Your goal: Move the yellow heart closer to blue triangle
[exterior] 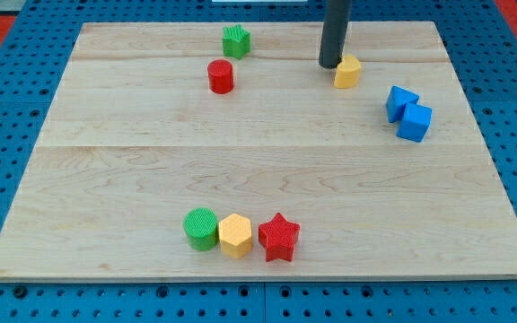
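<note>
The yellow heart (pixel 347 71) lies near the view's top, right of centre. My tip (pixel 331 65) stands just left of it, touching or almost touching its upper left side. The blue triangle (pixel 400 101) lies to the right and a little below the heart, a short gap away. It touches a blue cube (pixel 415 122) at its lower right.
A green star (pixel 235 40) and a red cylinder (pixel 221 76) lie at the top, left of centre. A green cylinder (pixel 201 228), a yellow hexagon (pixel 235 235) and a red star (pixel 279 237) stand in a row near the bottom edge of the wooden board (pixel 106 179).
</note>
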Available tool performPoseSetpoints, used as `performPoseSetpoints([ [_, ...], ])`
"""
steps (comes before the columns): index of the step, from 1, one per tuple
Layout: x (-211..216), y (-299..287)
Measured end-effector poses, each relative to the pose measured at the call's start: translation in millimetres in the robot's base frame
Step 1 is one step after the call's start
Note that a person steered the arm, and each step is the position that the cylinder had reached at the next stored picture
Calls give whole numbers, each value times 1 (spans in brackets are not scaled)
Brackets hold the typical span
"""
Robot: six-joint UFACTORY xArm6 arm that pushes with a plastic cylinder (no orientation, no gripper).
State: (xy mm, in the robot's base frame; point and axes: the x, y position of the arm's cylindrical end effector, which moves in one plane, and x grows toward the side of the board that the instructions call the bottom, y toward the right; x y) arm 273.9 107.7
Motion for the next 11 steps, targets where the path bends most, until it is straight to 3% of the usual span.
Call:
performPoseSetpoints([
  [2,20,11],
  [4,46,-15],
  [7,48,51],
  [9,11,71],
  [11,54,87],
])
